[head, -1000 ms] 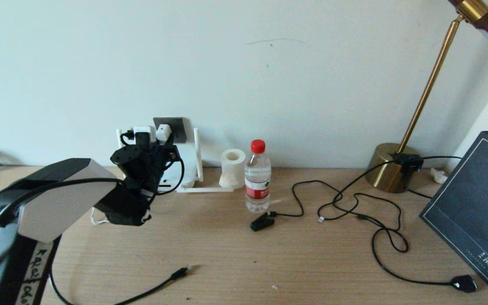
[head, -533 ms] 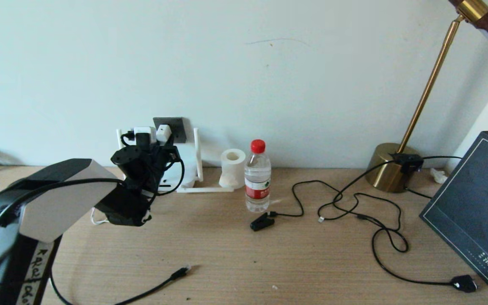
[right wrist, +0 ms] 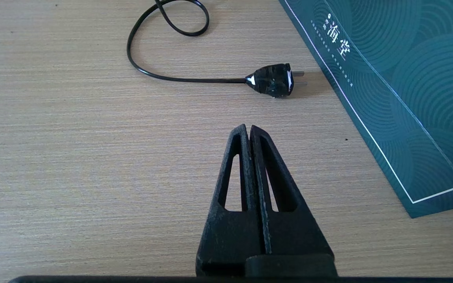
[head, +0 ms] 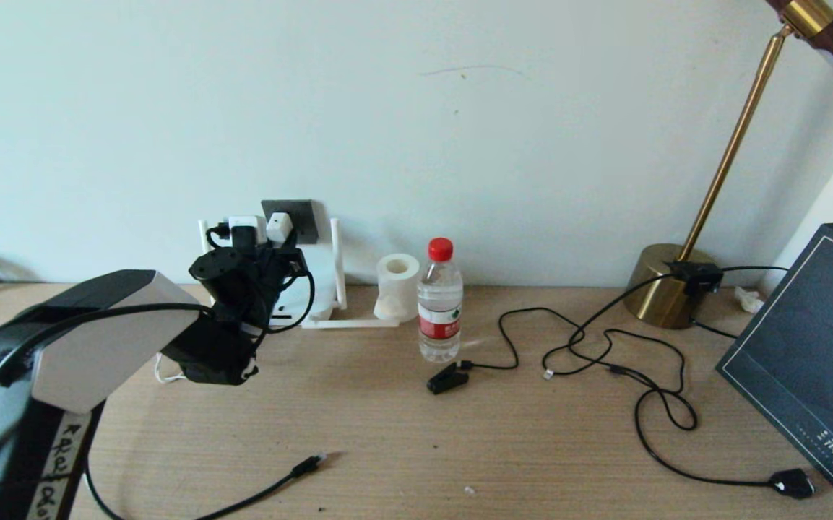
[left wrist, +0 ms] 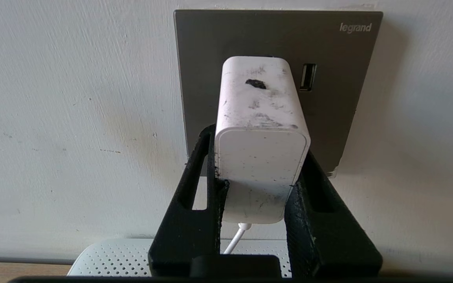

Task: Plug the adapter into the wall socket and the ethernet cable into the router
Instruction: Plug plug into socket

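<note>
The left gripper (left wrist: pixel 258 173) was up at the wall socket (left wrist: pixel 277 39), its two black fingers (left wrist: pixel 195 184) clamped on the sides of the white adapter (left wrist: pixel 259 118). The adapter's far end sat against the dark grey socket plate, beside the plate's small USB slot (left wrist: pixel 308 77); whether its pins were fully seated could not be told. A thin white cord (left wrist: pixel 234 237) ran from the adapter's near end, passing in front of the white router (left wrist: pixel 112 257) that stood against the wall below the socket.

In the head view the left gripper (head: pixel 261 249) reached over the router (head: pixel 318 289), whose slim antennas rose on either side of the socket (head: pixel 300 217). The ethernet cable (head: pixel 257 495) lay loose on the wooden desk (head: pixel 459 448) in front of the router, well apart from it, its connector unplugged.

The right gripper (right wrist: pixel 248 131) hung over the desk (right wrist: pixel 73 137) with its fingers pressed together on nothing, near a black two-pin plug (right wrist: pixel 273 79) and the edge of a dark teal bag (right wrist: pixel 407 78). A water bottle (head: pixel 439 303) and a roll of tissue (head: pixel 397 287) stood to the router's right, and a brass lamp (head: pixel 669 289) stood farther along the wall.
</note>
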Motion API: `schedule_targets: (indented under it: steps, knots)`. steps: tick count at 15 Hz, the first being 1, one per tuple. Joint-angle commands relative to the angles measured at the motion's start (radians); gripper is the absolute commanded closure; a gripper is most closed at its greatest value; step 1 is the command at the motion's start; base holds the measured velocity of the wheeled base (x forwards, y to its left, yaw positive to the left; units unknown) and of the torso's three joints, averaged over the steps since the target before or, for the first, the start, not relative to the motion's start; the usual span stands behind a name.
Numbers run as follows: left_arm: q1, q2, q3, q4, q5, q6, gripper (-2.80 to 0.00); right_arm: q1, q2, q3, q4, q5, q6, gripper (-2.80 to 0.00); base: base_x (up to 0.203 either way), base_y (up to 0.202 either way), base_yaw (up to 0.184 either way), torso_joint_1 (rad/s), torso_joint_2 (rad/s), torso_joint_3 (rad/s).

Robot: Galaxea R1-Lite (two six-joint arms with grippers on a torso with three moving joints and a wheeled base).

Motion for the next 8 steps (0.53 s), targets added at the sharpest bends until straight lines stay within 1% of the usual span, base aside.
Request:
schedule_targets:
  steps: [1,5,8]
  knots:
    - [0.0,-0.006,-0.001,-0.01,0.001,0.001,0.0,0.0,0.001,0.0,0.0,0.0,0.0,0.0,0.0,0.0,0.0,0.0,0.0,0.0]
    - [-0.003,-0.019,-0.001,-0.005,0.001,0.001,0.0,0.0,0.001,0.0,0.0,0.0,0.0,0.0,0.0,0.0,0.0,0.0,0.0,0.0]
    - [-0.006,-0.042,-0.001,0.02,0.001,0.002,0.0,0.0,0.001,0.0,0.0,0.0,0.0,0.0,0.0,0.0,0.0,0.0,0.0,0.0]
